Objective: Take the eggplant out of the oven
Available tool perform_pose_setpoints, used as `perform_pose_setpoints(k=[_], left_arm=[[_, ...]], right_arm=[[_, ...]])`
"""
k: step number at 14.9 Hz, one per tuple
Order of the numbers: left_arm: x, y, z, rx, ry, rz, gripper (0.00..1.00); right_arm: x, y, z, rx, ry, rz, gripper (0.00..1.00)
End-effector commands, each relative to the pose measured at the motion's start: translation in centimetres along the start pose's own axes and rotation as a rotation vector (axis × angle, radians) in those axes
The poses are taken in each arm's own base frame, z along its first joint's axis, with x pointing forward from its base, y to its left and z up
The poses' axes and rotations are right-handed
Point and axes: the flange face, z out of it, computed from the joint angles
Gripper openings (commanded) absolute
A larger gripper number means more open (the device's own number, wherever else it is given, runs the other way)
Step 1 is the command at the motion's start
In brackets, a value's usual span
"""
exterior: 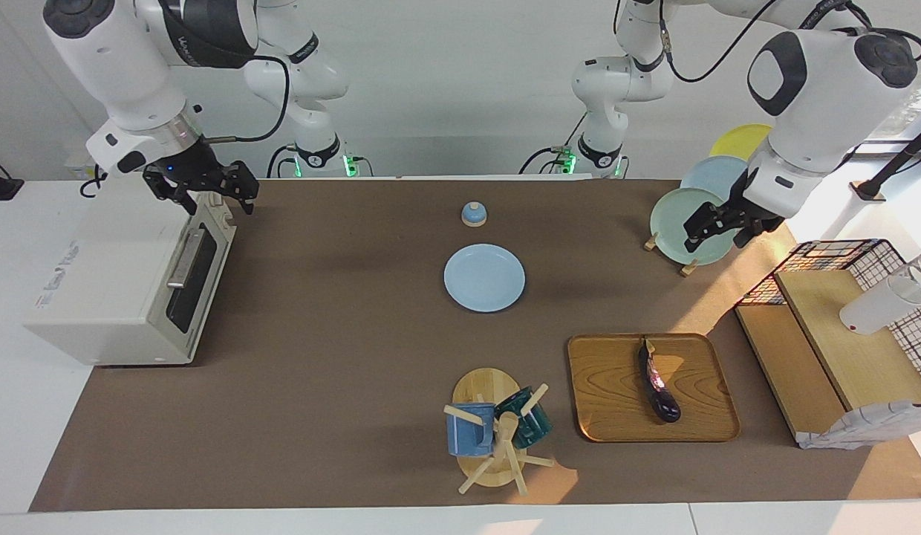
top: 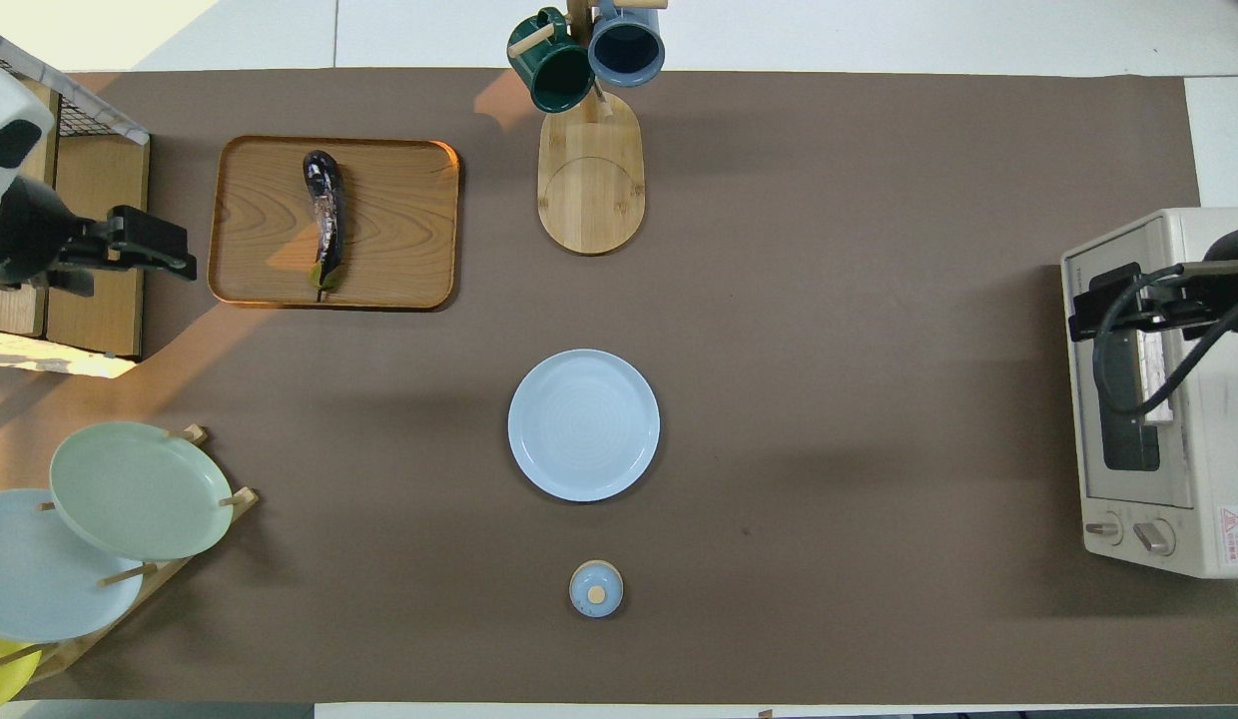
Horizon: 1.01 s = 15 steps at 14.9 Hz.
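Eggplant lies on tray | both grippers raised, empty

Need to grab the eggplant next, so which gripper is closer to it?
Left. The left gripper is up near the tray's edge, empty; the right gripper is over the oven. The eggplant lies on the wooden tray.

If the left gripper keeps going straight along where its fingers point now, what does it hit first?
Likely the edge of the wooden tray. In the facing view the left gripper, open and empty, hangs raised with its fingers aimed down toward the tray's edge. Depth is unclear; it might pass the rim and meet the brown mat instead.
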Motion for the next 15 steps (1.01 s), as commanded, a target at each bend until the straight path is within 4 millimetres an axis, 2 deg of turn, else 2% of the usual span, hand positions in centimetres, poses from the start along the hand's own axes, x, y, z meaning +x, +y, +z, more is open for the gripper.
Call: perform_pose_setpoints(k=[1,3,4,9,15], left_arm=[[-4.5,0.5,2.5,0.035,-0.044,0.011,1.00],[-4.3,0.8,2.5,0.034,-0.039,0.018,1.00],[-3.7,0.9,1.0,0.033,-0.030,0.016,1.00],[-3.7,0.7,-2.0,0.046,-0.075,0.014,1.00],[-3.7,1.0,-2.0,0.044,-0.073,0.020,1.00]], right_arm=[[-0.1,0.4,-0.1,0.008,0.019,-0.013,1.00],[-0.1,1.1,-0.1,0.009,0.019,-0.004,1.00],[-0.2,1.8,0.0,0.010,0.017,0.008,1.00],[0.0,1.6,-0.2,0.007,0.028,0.006,1.00],[0.0,1.7,-0.3,0.008,0.034,0.007,1.00]])
